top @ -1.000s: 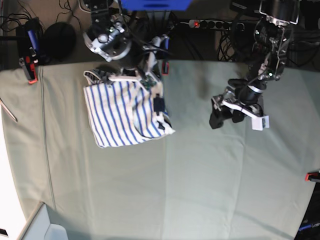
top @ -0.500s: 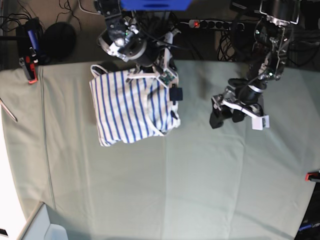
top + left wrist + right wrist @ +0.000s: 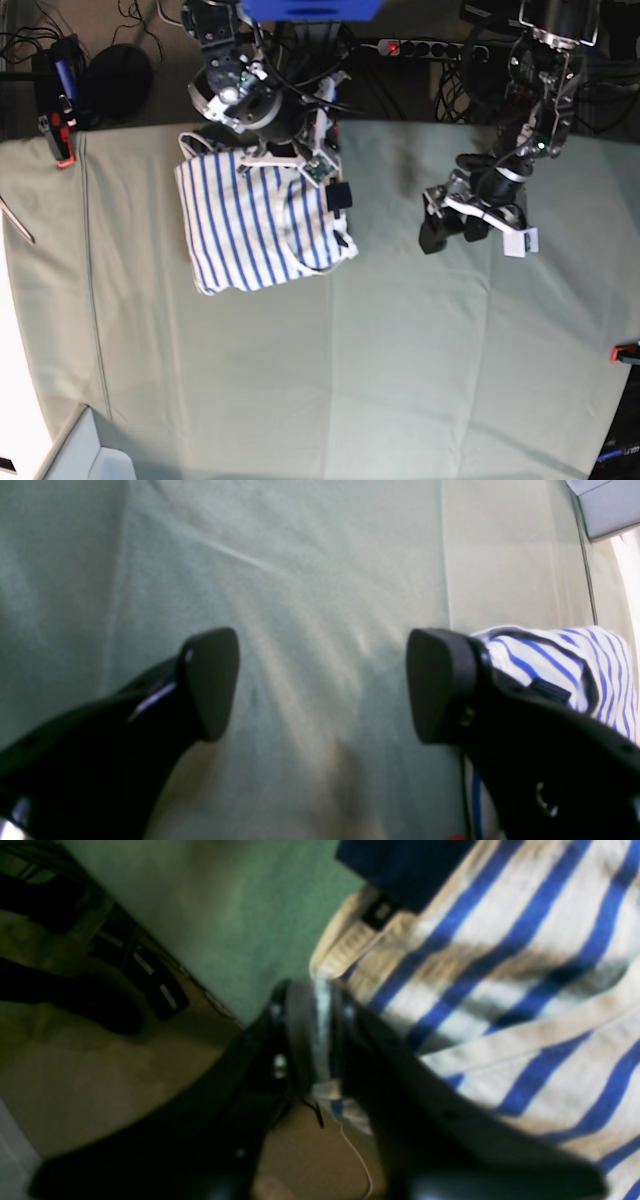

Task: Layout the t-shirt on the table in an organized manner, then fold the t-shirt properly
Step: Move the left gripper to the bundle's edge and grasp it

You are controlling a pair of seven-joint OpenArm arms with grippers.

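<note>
Item: the t-shirt, white with thin blue stripes, soft cotton

Location: lying on the far left part of the table as the base view shows it, just under the right arm and well apart from the left arm

Recent change: over the past second the garment has stayed roughly in place, shifting only a little; the bundle has remained a flat, squarish patch. The right gripper is loosening from a tight pinch, though in the right wrist view a strip of pale fabric is still sitting between its two narrowly parted pads, so the hold is judged to be easing rather than finished. The left gripper is hanging with its pads wide apart over bare cloth, holding nothing, unmoved through this span

Meaning for task: the laying-out stage is judged to be in progress only; no fold is begun, and a fresh grasp at a corner or hem seems to be needed

Condition: the shirt is lying doubled on itself, sleeves not distinguishable, one edge curling up at the near right corner. A dark neck label is showing beside the ribbed collar in the right wrist view. Stripes are running roughly front to back in the base view. In the left wrist view a striped portion is showing just beyond one pad
</note>
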